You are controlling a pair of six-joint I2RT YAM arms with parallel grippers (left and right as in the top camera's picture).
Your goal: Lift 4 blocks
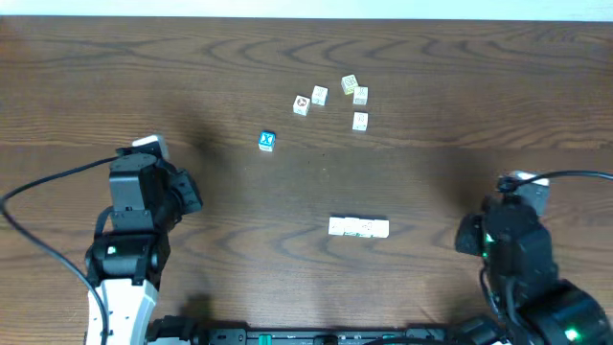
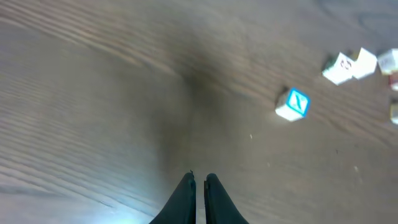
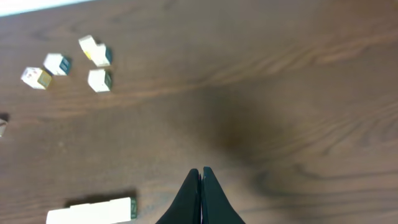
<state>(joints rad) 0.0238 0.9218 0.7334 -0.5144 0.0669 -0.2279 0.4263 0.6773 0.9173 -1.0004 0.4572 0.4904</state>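
A row of several cream blocks (image 1: 359,227) lies end to end on the table's middle front; its right end (image 3: 90,210) shows a green-printed face in the right wrist view. More loose cream blocks (image 1: 355,96) sit in a cluster at the back. In the right wrist view that cluster (image 3: 94,52) is at the upper left. My left gripper (image 1: 187,192) is shut and empty over bare wood at the left, its tips (image 2: 199,177) nearly together. Off to the right of the row, my right gripper (image 1: 469,233) is shut and empty, tips (image 3: 201,170) together.
A blue-faced cube (image 1: 267,141) stands alone left of the cluster, and in the left wrist view it (image 2: 293,103) is ahead and to the right. A cream cube with a red mark (image 1: 302,103) sits at the cluster's left end. Black cables trail from both wrists.
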